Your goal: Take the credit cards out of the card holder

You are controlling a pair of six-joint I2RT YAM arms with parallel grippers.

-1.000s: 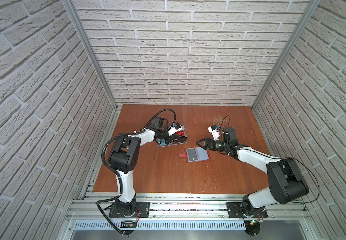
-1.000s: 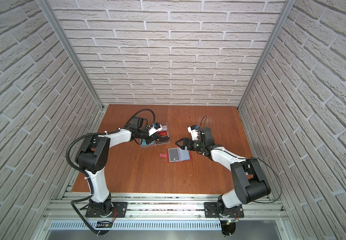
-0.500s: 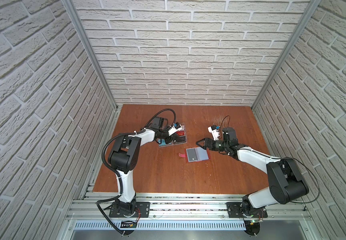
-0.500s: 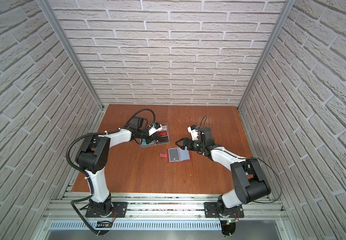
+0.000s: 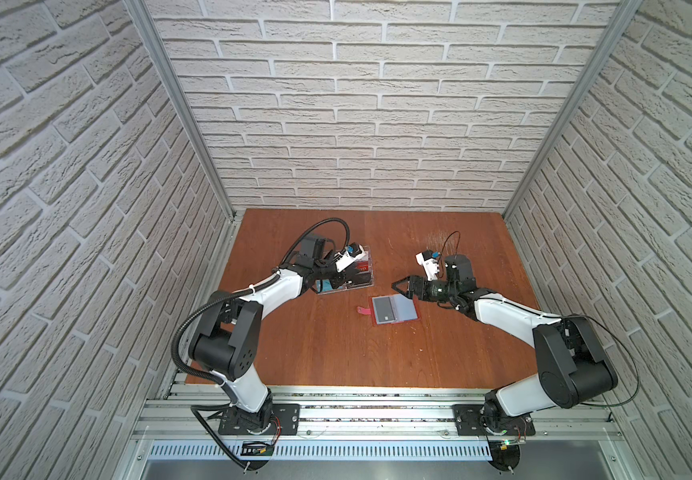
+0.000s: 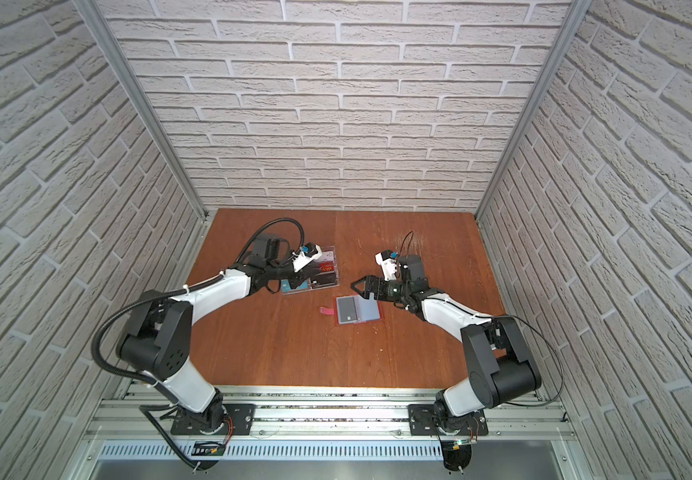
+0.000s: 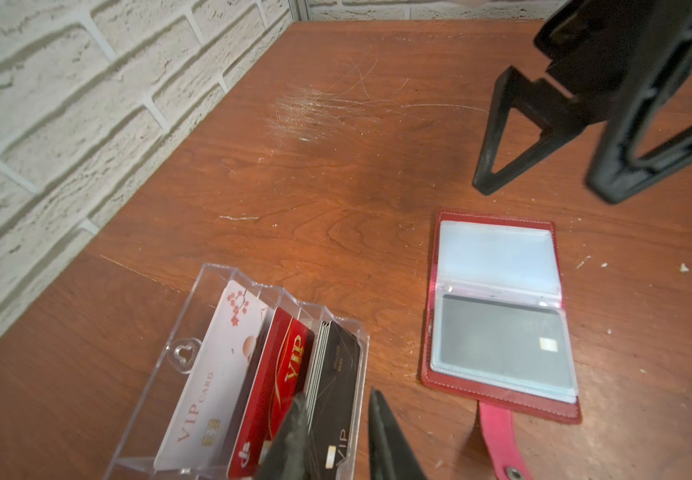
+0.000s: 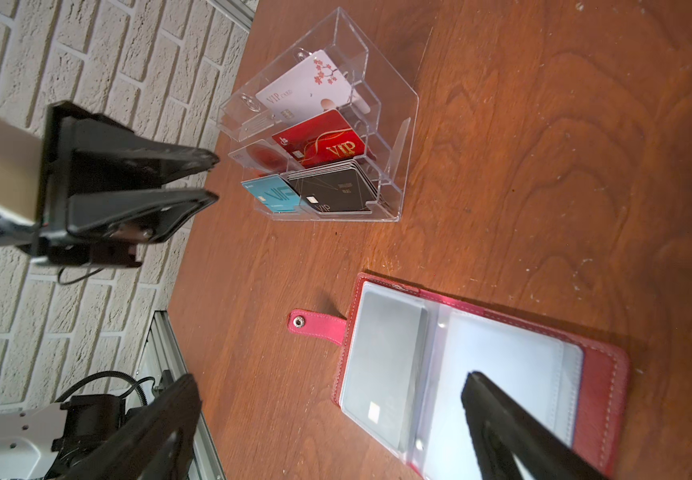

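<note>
In both top views the card holder [image 5: 404,307] lies open on the worktop [image 5: 336,353]. The right tool [image 5: 401,289] hangs just beside its far edge. The left tool [image 6: 308,276] is well apart from it, over the acrylic tray [image 6: 338,272]. The right arm and holder sit as in the earlier top views.

In the left wrist view the left tool's jaws stand a little apart, pinching nothing, above the black credit cards [image 7: 338,365] in the tray.

In the right wrist view the right tool [image 8: 329,380] is spread wide over the holder. A grey credit card [image 8: 385,365] lies in the strap-side sleeve, its long axis along the spine. The right arm is nearer.
</note>
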